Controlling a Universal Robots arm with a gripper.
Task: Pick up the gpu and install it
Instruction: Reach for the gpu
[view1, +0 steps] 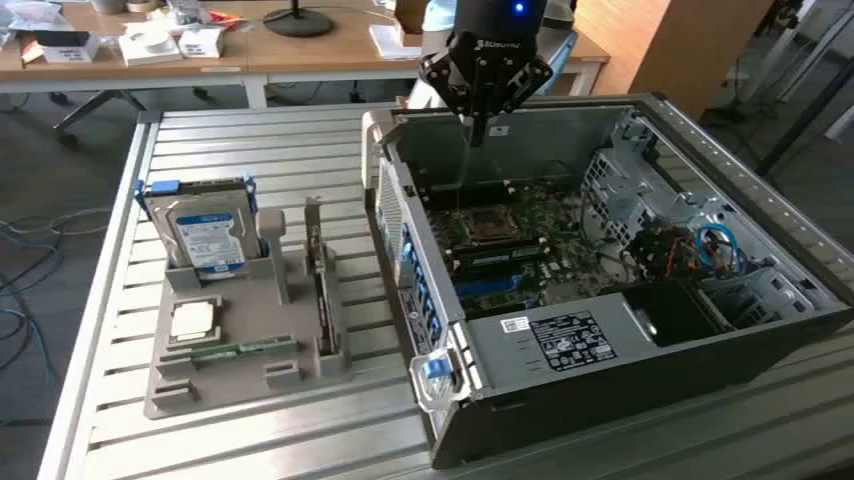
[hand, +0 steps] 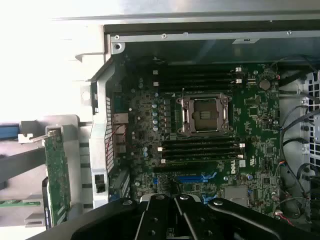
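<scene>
**Gpu on edge in holder, hand closed above open case**

Exterior view: gpu standing on its long edge in the grey holder on the slatted desk. Long axis running away from the camera, metal bracket at the far end, near the open computer case. Hand above the case's far side, fingers pressed together on nothing, "ROBOTIQ" on its body. Hard drive label unreadable.

Wrist view: gpu outside the case; hand closed over the motherboard.

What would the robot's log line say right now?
tool: shut, empty, over open computer case | gpu: upright in grey holder on table, untouched | install: not done
</scene>
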